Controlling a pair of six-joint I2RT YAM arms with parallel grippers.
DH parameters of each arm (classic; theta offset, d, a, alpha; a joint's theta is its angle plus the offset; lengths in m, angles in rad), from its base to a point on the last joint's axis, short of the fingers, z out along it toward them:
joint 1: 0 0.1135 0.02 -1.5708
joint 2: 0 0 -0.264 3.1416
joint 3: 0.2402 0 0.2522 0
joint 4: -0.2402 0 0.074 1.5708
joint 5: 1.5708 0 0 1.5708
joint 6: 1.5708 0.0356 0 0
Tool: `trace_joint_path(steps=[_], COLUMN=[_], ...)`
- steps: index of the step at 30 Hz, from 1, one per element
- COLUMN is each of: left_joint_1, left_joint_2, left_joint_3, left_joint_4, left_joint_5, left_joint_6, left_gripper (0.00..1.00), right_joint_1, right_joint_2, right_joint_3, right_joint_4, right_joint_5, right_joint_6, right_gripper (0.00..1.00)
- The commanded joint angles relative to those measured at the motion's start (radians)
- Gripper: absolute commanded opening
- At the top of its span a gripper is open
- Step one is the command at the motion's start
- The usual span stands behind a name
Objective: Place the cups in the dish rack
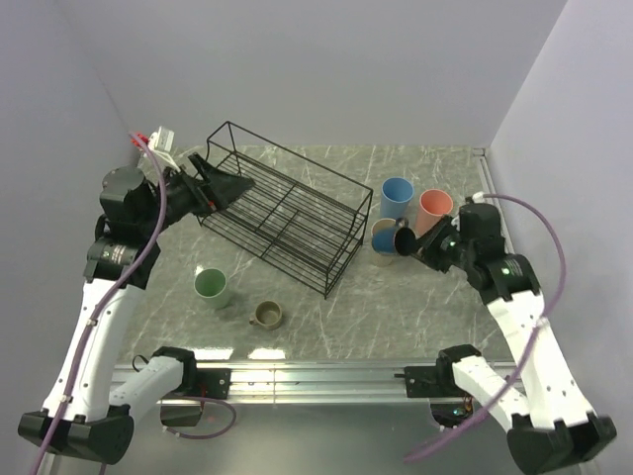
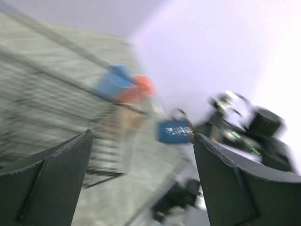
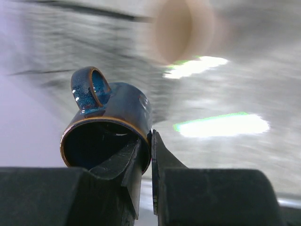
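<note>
Black wire dish rack [image 1: 287,213] sits diagonal mid-table. L gripper [image 1: 235,188] hangs over its left end, jaws wide apart, holding nothing. R gripper [image 3: 151,155] pinches navy mug [image 3: 113,113] by the rim (one finger inside, one outside), right of the rack, near blue cup [image 1: 397,196], salmon cup [image 1: 434,211] & beige cup [image 1: 382,242]. Green cup [image 1: 211,286] & tan mug [image 1: 265,315] stand front-left.

Wide-spread pincer [image 2: 143,136] — blurred navy mug [image 2: 174,131] beyond

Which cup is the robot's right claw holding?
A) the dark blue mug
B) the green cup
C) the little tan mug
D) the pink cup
A: in the right wrist view the right gripper pinches the rim of the dark blue mug, with one finger inside it.
</note>
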Motion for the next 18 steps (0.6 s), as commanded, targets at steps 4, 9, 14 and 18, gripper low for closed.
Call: trace_joint_path(steps=[4, 9, 14, 18], left_joint_1=[-0.037, -0.086, -0.233, -0.327], left_joint_2=[0.019, 0.072, 0.13, 0.169], left_joint_3=[-0.155, -0.17, -0.251, -0.258], left_joint_4=[0.677, 0.771, 1.04, 1.054], left_joint_5=[0.413, 0.399, 0.295, 0.222], left_joint_6=[-0.424, -0.541, -0.737, -0.727], left_gripper=[0.94, 0.94, 0.94, 0.94], right_joint_1=[-0.001, 0.004, 0.026, 0.056], right_joint_2=[-0.09, -0.066, -0.032, 0.005], right_joint_3=[0.008, -0.017, -0.046, -0.056], right_joint_4=[0.418, 0.711, 0.887, 0.951], right_joint_5=[-0.424, -0.515, -0.527, -0.524], right_joint_6=[0.318, 0.465, 0.545, 0.588], right_gripper=[0.0, 0.0, 0.0, 0.0])
